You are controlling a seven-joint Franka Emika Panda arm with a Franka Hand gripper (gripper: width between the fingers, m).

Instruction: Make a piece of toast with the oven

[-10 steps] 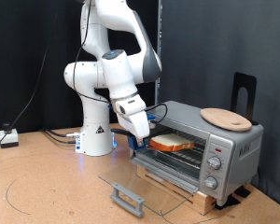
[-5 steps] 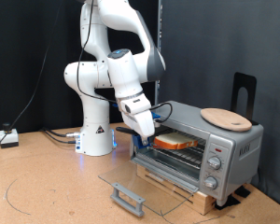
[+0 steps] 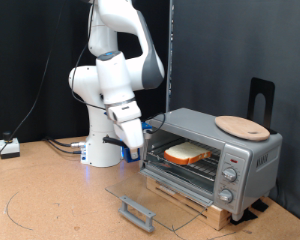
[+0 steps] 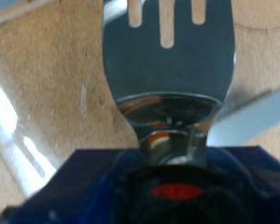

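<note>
The piece of toast (image 3: 187,153) lies flat on the wire rack inside the oven (image 3: 240,158), whose glass door (image 3: 155,193) is dropped open with its grey handle (image 3: 138,212) at the front. My gripper (image 3: 134,148) hangs to the exterior view's left of the oven opening, clear of the toast. In the wrist view a slotted metal spatula (image 4: 168,56) sticks out from the gripper over the brown table, with a blue grip (image 4: 112,191) at its root. The spatula blade carries nothing.
A round light wooden plate (image 3: 242,126) rests on the oven's top. A black stand (image 3: 262,95) rises behind it. The robot base (image 3: 103,150) stands behind the open door. A small box with cables (image 3: 8,148) sits at the far left.
The gripper has drawn back out of the oven opening towards the exterior view's left and a little higher. The toast stays on the rack.
</note>
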